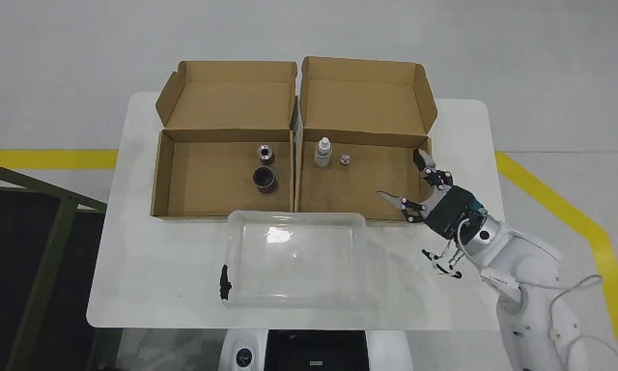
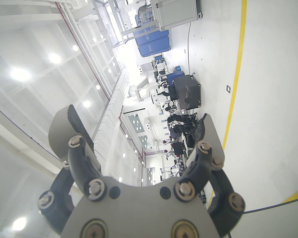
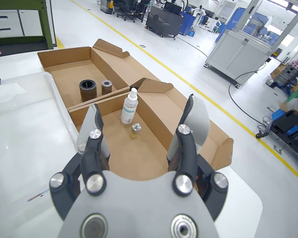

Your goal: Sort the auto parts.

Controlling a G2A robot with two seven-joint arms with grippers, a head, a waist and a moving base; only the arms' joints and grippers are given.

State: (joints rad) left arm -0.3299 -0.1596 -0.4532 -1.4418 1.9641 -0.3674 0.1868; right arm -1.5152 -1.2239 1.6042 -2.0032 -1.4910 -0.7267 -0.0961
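Your right tool (image 1: 398,175) is released, jaws wide, holding nothing, over the right end of the right box (image 1: 367,100). In that box, a white bottle (image 1: 323,152) stands upright with a small fitting (image 1: 345,159) just beside it. The left box (image 1: 203,173) holds a dark sleeve (image 1: 265,180) and a steel cylinder (image 1: 263,153). The clear bin (image 1: 290,214) sits on the desk (image 1: 145,265) in front of both boxes. Your left tool (image 2: 139,113) is also released.

Nothing legible anywhere. The spray bottle (image 3: 130,110) standing in the right-hand cardboard box (image 3: 154,125) wears a white label with teal print, far too small to make out. Out in the hall, the blue cabinets (image 2: 154,42) each carry a small white mark, unreadable as well. A dark floor tag (image 2: 228,89) shows no characters either.
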